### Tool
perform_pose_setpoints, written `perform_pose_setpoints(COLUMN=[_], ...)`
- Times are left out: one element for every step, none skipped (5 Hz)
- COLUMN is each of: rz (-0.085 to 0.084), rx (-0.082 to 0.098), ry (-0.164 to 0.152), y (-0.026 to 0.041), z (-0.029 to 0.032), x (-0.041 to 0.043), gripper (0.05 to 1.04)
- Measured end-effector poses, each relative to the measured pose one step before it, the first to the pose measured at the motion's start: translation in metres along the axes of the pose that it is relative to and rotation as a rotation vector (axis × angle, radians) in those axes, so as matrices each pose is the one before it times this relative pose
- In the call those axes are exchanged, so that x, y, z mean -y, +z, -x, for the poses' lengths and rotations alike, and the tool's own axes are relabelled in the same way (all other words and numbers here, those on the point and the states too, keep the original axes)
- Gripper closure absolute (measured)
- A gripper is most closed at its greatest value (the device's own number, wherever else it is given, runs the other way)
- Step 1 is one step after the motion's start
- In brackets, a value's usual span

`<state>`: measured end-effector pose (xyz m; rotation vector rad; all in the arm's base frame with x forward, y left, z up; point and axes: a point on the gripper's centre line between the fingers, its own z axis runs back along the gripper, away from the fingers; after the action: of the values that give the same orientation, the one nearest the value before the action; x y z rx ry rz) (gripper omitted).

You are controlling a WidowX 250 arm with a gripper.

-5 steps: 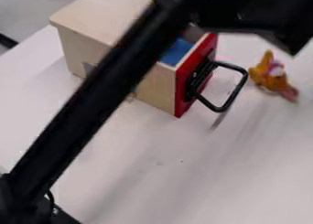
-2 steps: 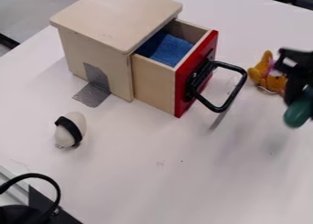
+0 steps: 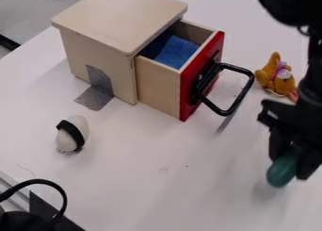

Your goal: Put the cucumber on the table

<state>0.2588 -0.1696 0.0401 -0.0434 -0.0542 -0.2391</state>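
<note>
Cucumber (image 3: 281, 172) in the grip of the hand (image 3: 290, 162), between both fingers (image 3: 308, 167), rounded green end out below.

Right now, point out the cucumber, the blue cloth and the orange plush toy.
cucumber (image 3: 282, 171): camera view, lower end
blue cloth (image 3: 177, 52): camera view, top
orange plush toy (image 3: 277, 84): camera view, body

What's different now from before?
The gripper moved down the picture and a little left, bringing the green cucumber along, still held. Nothing was let go. The open drawer, orange toy and white egg-shaped thing stayed put.
</note>
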Motion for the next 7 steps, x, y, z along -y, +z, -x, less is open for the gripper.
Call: perform_pose_setpoints(rz=[0.0199, 0.0208, -0.0579, -0.0412, 0.0015, -0.0134, -0.0057], rx=[-0.0368, -0.0293, -0.0136, -0.0265, -0.0200, -0.0231, -0.0095], ry=[-0.0282, -0.0058, 0.0019, 0.0452, 0.0480, 0.0058, 0.0058], y=[-0.00699, -0.00458, -0.00054, -0.00628, -0.00660, -0.00416, 0.00009], z=[0.01199, 0.00618, 0.00083, 0.00040, 0.00262, 0.00194, -0.00128], x=[0.00323, -0.00305, -0.01397, -0.01479, -0.01100, -0.00157, -0.00003], gripper=[0.604, 0.604, 0.604, 0.604, 0.604, 0.528, 0.219])
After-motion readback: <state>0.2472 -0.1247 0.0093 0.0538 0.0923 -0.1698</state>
